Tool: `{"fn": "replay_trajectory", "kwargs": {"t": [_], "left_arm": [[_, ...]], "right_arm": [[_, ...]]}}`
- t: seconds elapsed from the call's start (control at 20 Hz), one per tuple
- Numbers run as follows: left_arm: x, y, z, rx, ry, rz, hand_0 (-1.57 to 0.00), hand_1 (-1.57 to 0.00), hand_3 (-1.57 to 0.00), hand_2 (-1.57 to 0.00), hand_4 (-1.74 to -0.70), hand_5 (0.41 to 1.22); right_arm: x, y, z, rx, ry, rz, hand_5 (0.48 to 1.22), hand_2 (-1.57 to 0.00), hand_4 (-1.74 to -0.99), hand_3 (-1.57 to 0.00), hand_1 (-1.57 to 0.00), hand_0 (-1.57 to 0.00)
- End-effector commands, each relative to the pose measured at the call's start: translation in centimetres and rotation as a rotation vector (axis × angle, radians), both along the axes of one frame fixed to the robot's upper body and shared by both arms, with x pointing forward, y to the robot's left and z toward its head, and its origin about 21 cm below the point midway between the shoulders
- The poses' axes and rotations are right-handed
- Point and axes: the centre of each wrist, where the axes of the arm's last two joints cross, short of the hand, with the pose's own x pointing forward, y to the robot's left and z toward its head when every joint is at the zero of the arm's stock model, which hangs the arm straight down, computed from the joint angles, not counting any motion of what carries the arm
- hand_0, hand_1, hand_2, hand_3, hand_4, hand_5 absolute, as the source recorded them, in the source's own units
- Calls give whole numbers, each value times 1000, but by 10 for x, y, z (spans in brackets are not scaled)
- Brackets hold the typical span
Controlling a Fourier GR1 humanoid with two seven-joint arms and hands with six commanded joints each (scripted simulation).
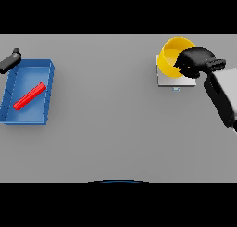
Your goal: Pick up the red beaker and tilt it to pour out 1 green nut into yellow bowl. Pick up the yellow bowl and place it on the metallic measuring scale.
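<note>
The yellow bowl point(170, 54) is over the metallic measuring scale point(172, 80) at the far right of the table. I cannot tell whether it rests on the plate or hangs just above it. My right hand point(196, 60) comes in from the right and is curled round the bowl's right rim. A red elongated object, the red beaker point(29, 96), lies on its side inside the blue tray point(28, 118) at the far left. No green nut shows in the bowl. My left hand point(10, 61) sits by the tray's far left corner, holding nothing I can see.
The blue tray has raised walls and takes up the table's left side. The scale has a small tab point(176, 88) on its near edge. Grey table point(106, 105) stretches between tray and scale.
</note>
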Motion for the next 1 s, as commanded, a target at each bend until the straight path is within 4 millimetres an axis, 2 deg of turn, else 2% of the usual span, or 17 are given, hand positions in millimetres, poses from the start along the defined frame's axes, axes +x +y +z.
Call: {"fn": "replay_trajectory", "kwargs": {"t": [0.0, 0.25, 0.35, 0.4, 0.45, 0.55, 0.65, 0.85, 0.95], "left_arm": [[2, 0, 0, 0, 6, 0, 1, 1, 1, 1, -846, 780], [6, 0, 3, 12, 12, 5, 1, 1, 1, 1, -838, 776], [5, 2, -1, 4, 12, 7, 1, 1, 1, 1, -840, 771], [6, 2, -4, 5, 9, 3, 1, 1, 1, 1, -841, 772], [6, 3, -4, 7, 7, 0, 1, 1, 1, 1, -843, 773], [5, 2, -6, 1, 5, -7, 1, 1, 1, 1, -845, 773], [3, 5, -4, -11, -3, -4, 1, 1, 1, 1, -849, 767], [5, 2, -3, 6, 0, -8, 1, 1, 1, 1, -852, 766], [5, 6, -2, -2, 3, -8, 1, 1, 1, 1, -853, 772]], "right_arm": [[0, -2, -4, -7, 6, -8, 1221, -1403, -1730, -1545, -1314, -1482], [5, -7, -10, -17, 19, -22, 1221, -1316, -1730, -1562, -1205, -1397], [6, -5, -14, 9, 23, -25, 1221, -1402, -1728, -1536, -1230, -1417], [7, -6, -13, 14, 31, -26, 1221, -1293, -1670, -1543, -1181, -1404], [8, -6, -12, 17, 36, -40, 1221, -1182, -1644, -1387, -1150, -1410], [8, -6, -11, 24, 56, -67, 1090, -905, -1600, -1101, -911, -1194], [9, -4, -12, 32, 79, -74, 991, -672, -1564, -879, -687, -947], [7, -8, -11, 24, 104, -83, 881, -395, -1514, -608, -349, -465], [8, -8, -11, 12, 111, -86, 848, -297, -1487, -509, -223, -297]]}}
